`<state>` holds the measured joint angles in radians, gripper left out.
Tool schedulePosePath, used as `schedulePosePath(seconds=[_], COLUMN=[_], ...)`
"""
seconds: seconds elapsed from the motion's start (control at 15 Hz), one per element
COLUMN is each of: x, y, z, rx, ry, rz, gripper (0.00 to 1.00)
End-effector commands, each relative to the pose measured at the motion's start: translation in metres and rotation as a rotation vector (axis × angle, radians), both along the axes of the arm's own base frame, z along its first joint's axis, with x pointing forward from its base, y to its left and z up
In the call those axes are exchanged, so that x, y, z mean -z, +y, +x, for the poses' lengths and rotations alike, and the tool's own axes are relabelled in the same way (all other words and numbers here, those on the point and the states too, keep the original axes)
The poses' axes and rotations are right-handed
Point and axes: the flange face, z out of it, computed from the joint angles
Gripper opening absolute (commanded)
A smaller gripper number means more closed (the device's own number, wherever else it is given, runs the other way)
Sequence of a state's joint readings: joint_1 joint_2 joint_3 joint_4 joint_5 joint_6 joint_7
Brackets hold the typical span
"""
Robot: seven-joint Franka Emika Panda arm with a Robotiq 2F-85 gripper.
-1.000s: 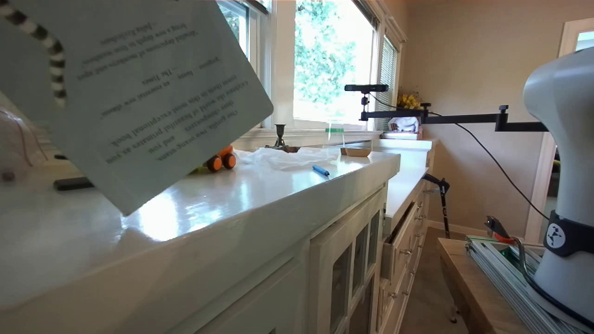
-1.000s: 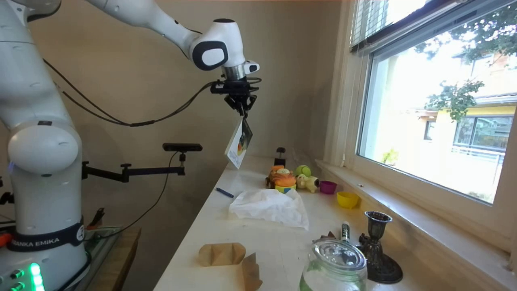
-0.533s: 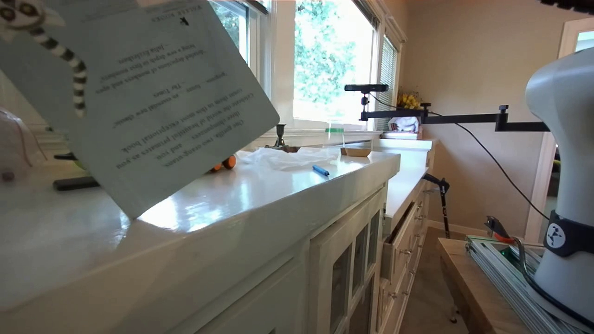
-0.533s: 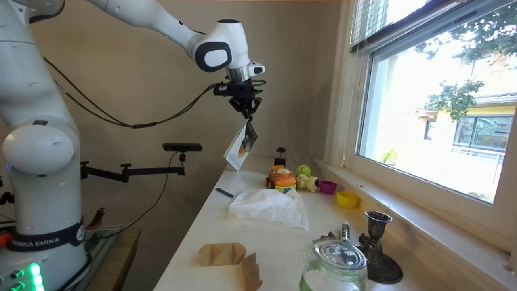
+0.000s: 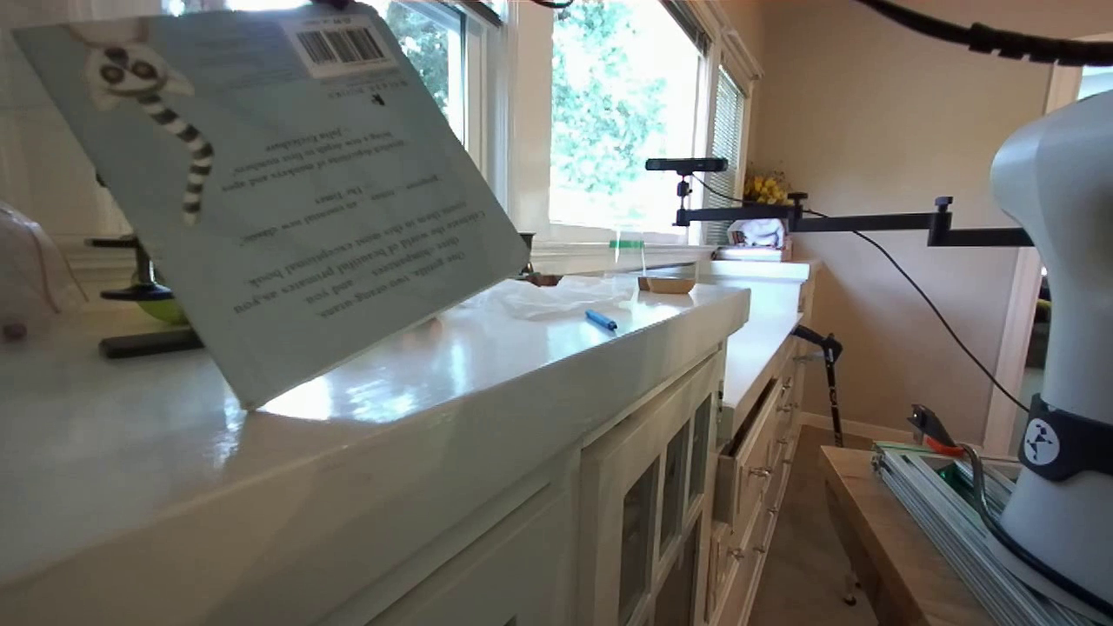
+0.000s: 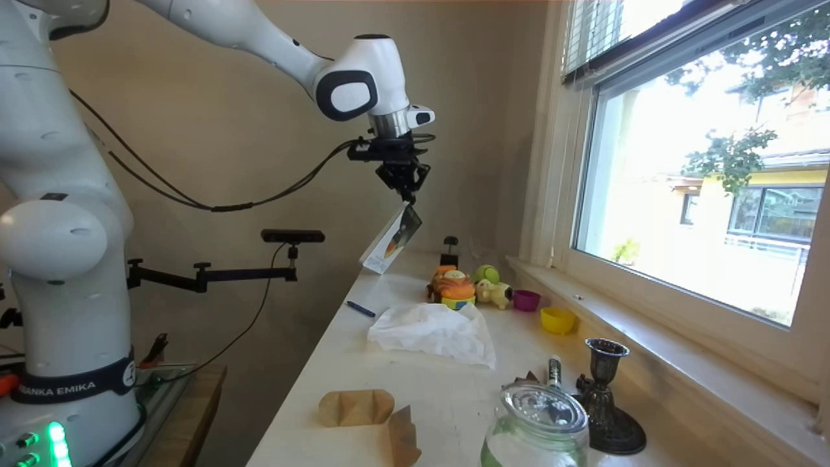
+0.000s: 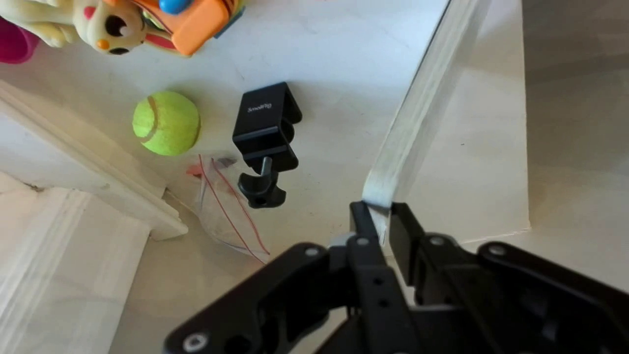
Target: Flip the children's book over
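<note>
Since the earlier frames, the claw [image 6: 408, 198] has moved toward four o'clock in an exterior view, and the children's book [image 6: 391, 240] leans more, showing now its barcode [image 5: 339, 46]. In the wrist view, the claw's two fingers [image 7: 363, 221] are almost together, pinching the narrow edge of the book, which runs from them toward one o'clock. In an exterior view, the book slopes down toward seven o'clock from the claw, by the long edge of the tabletop [image 6: 447, 392]; whether its lowest corner touches there, I cannot tell. From the book there, a blue pen [image 6: 360, 309] lies at seven o'clock, a crumpled white sheet [image 6: 431, 334] at five and an orange toy [image 6: 452, 285] at four. In the wrist view, a black clamp [image 7: 263, 123] is at ten o'clock from the claw, a tennis ball [image 7: 167, 124] at nine from the clamp.
</note>
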<state>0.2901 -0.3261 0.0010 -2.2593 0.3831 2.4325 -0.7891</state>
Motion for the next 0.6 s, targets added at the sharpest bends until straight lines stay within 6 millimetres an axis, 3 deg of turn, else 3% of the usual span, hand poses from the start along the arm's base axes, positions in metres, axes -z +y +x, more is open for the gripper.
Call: schedulePosePath(seconds=[0.0,0.27,0.53], x=[0.028,0.060,0.073], y=[0.001,0.006,0.009], z=[-0.007,-0.015,-0.018], rx=[0.022,0.023,0.020], ry=[0.041,0.106,0.132], rz=[-0.043,-0.062,-0.079], gripper=[0.04,0.04,0.04])
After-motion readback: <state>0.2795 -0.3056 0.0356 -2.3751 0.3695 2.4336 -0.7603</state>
